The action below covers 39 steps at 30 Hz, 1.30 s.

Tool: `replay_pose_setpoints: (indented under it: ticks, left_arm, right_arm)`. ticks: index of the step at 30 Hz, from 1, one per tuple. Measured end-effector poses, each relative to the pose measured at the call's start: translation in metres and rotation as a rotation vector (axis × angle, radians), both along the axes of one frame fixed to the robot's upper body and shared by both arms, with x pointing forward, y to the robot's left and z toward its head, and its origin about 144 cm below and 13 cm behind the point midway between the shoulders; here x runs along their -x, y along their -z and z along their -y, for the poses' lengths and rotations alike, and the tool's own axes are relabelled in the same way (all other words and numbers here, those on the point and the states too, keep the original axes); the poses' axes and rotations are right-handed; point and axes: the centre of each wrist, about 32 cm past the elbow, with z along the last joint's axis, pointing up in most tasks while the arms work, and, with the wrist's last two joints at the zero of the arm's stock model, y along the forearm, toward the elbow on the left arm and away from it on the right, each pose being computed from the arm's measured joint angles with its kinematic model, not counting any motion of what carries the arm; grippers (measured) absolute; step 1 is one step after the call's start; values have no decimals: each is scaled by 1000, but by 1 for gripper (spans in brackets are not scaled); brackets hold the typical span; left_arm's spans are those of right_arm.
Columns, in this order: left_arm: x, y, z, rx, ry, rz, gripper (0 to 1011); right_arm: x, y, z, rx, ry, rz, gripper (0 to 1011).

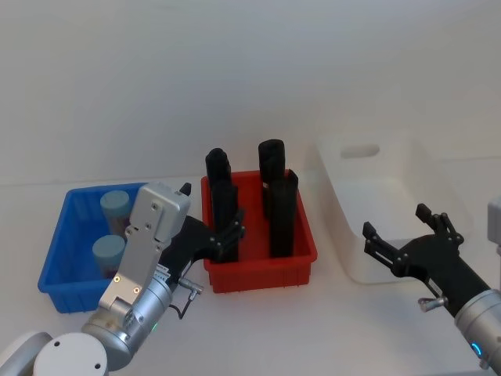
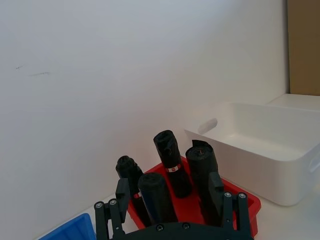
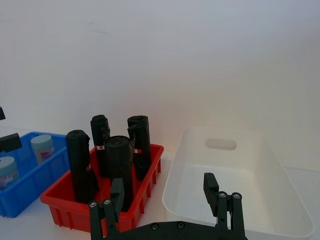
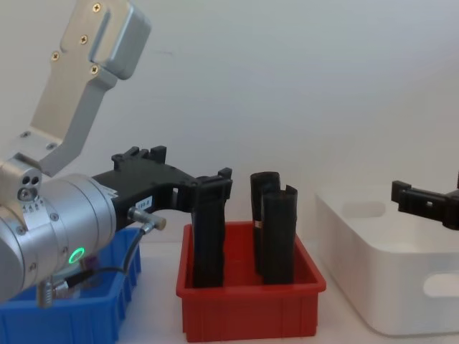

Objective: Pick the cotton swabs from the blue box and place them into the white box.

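while both arms hover low over the near side of the table (image 1: 313,337), the left gripper (image 1: 210,211) sits at the front of the gap between the blue box (image 1: 74,301) and the red bin (image 1: 258,276). its fingers are spread apart with nothing between them. the right gripper (image 1: 398,223) hangs at the near end of the white box (image 1: 340,219), and its fingers are just as wide and bare.

from the head camera i look straight down into the blue box, where the cotton swabs (image 1: 115,205) stand. they are two upright tubs with light blue lids, one toward the back and one nearer the front, a little apart. the right wrist camera catches the same tubs from the side, with purplish labels on clear walls. the chest camera, lower down, gives the box's ribbed blue wall under the left arm's silver casing (image 4: 79,64). it also puts one left finger close against the front-left roll, though i can't tell if they touch.

the red bin holds four tall black rolls (image 1: 282,211), upright in two pairs. the left wrist camera looks across their rolled tops, and one has a small white and red band. the white box shows a smooth floor and an oval handle cut-out in its far wall.

the table is plain white against a bare white wall (image 1: 235,78). a brown panel (image 2: 303,45) stands past the wall's edge beyond the white box.
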Motion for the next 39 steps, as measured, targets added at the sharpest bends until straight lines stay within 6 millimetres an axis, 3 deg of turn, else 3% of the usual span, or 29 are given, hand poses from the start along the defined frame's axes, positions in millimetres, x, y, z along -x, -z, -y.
replay_pose_setpoints:
  ticks: [39]
  left_arm:
    - [0, 0, 0, 0, 0, 0, 1003]
  right_arm:
    - [0, 0, 0, 0, 0, 0, 1002]
